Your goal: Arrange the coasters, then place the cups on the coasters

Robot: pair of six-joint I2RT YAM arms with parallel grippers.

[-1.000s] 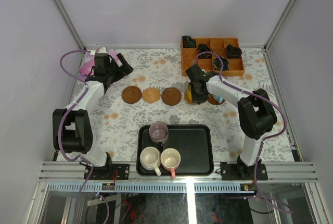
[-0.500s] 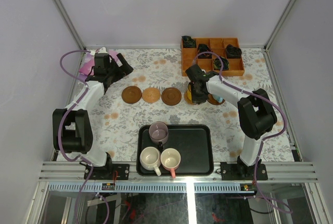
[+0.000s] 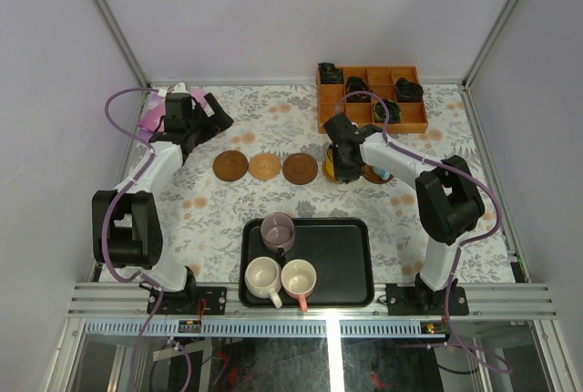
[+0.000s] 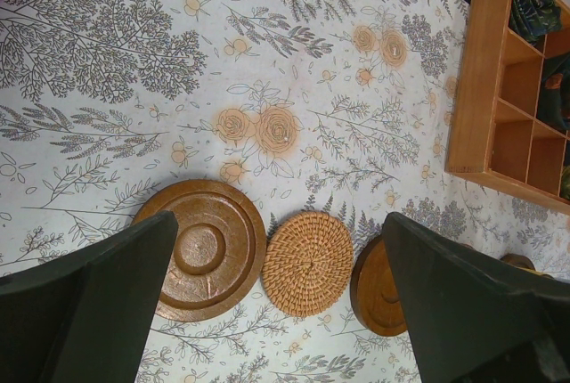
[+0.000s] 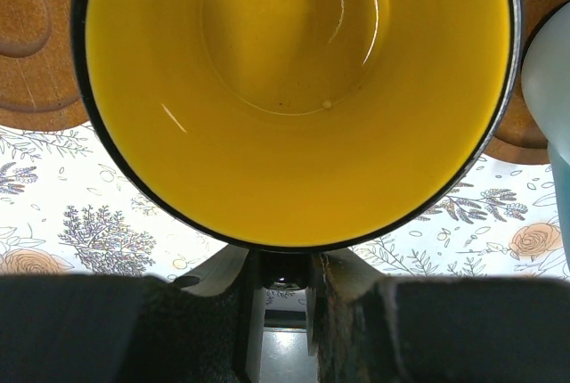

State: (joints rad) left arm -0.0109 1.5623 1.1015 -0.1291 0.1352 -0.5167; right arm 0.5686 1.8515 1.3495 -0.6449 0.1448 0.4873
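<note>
Three coasters lie in a row: dark wood point(image 3: 230, 166), woven tan point(image 3: 265, 167) and dark wood point(image 3: 300, 169). The same ones appear in the left wrist view as wood point(image 4: 200, 249), woven point(image 4: 308, 263) and wood point(image 4: 378, 287). My left gripper point(image 3: 215, 115) hangs open above and behind them point(image 4: 279, 219). My right gripper point(image 3: 343, 149) is shut on the handle of the yellow cup point(image 5: 294, 89), just right of the row point(image 3: 332, 170). What lies under that cup is hidden. A white cup with a light-blue handle point(image 3: 383, 171) sits on another coaster point(image 5: 525, 134). Mauve point(image 3: 278, 228), cream point(image 3: 262, 274) and pink-handled point(image 3: 299, 278) cups stand on the tray.
The black tray point(image 3: 346, 255) lies at the near middle, its right half bare. An orange compartment box point(image 3: 372, 98) with dark bundles stands at the far right, also seen at the edge of the left wrist view point(image 4: 499, 89). A pink object point(image 3: 153, 117) lies by the left arm.
The right gripper with the yellow cup has shifted only very slightly. The left arm has not moved.
</note>
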